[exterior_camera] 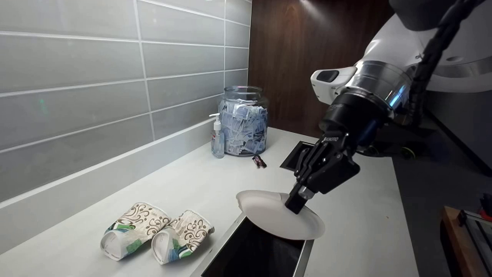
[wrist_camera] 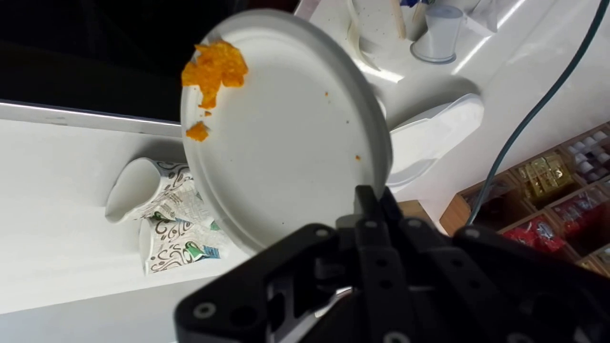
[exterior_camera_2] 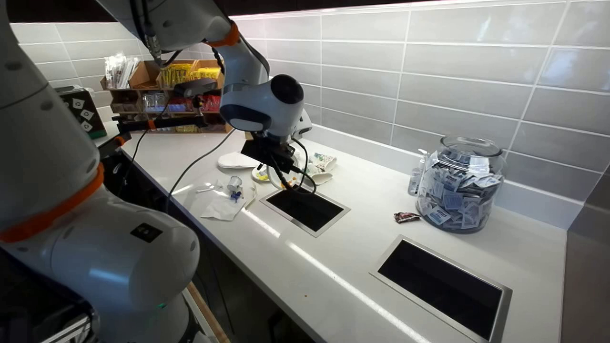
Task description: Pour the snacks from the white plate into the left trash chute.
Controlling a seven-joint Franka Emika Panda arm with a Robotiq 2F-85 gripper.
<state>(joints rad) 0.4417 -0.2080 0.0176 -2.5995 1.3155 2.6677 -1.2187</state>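
Observation:
The white plate (exterior_camera: 276, 219) is tilted over the near rectangular black hole, the left trash chute (exterior_camera: 257, 256). My gripper (exterior_camera: 296, 203) is shut on its rim; in the wrist view the fingers (wrist_camera: 365, 197) pinch the plate (wrist_camera: 286, 143) from both sides. Orange snacks (wrist_camera: 217, 66) lie bunched at the plate's edge away from the grip, beside the dark opening of the chute (wrist_camera: 95, 62), with a smaller piece (wrist_camera: 197, 131) near them and a few crumbs elsewhere. In an exterior view the arm and cables partly hide the plate above the chute (exterior_camera_2: 305, 209).
Two crumpled patterned cups (exterior_camera: 140, 227) lie beside the chute. Farther along stand a pump bottle (exterior_camera: 217, 142), a glass jar of packets (exterior_camera: 244, 129) and a small wrapper (exterior_camera: 259, 161). Another rectangular hole (exterior_camera_2: 443, 286) lies beyond. Used tableware (exterior_camera_2: 228, 197) and a packet shelf (exterior_camera_2: 162, 107) occupy the opposite end.

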